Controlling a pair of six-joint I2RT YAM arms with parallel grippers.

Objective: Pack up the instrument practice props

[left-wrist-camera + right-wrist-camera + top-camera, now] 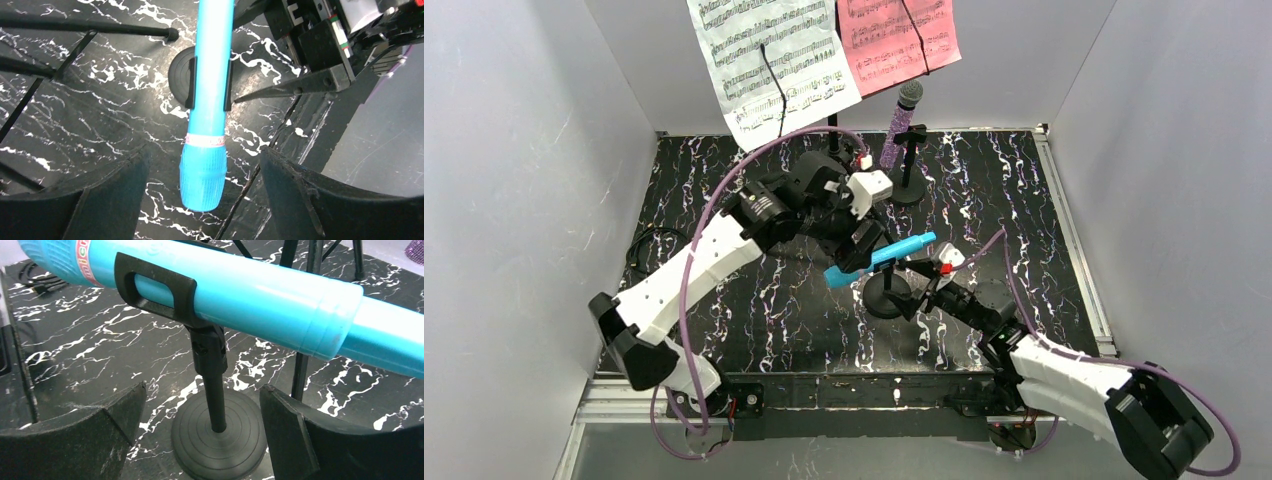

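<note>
The blue microphone (pixel 881 257) lies tilted in the clip of a black round-based mic holder (pixel 886 297) at mid table. My left gripper (pixel 856 255) is open, its fingers on either side of the microphone's head (pixel 202 170) without touching it. My right gripper (pixel 919 290) is open around the holder's stem (pixel 212 385) and base (pixel 220 442), with the blue microphone (pixel 250 295) above it. The purple glitter microphone (pixel 902 125) stands in the second holder (pixel 909 188) at the back. The white sheet (pixel 769 60) and the pink sheet (pixel 896 35) hang on the tall stand.
The tall black tripod's legs (pixel 75 27) spread over the black marbled table just behind the holder, and one leg (pixel 300 370) stands close to the holder's base. A coiled black cable (pixel 646 250) lies at the left edge. Grey walls enclose the table.
</note>
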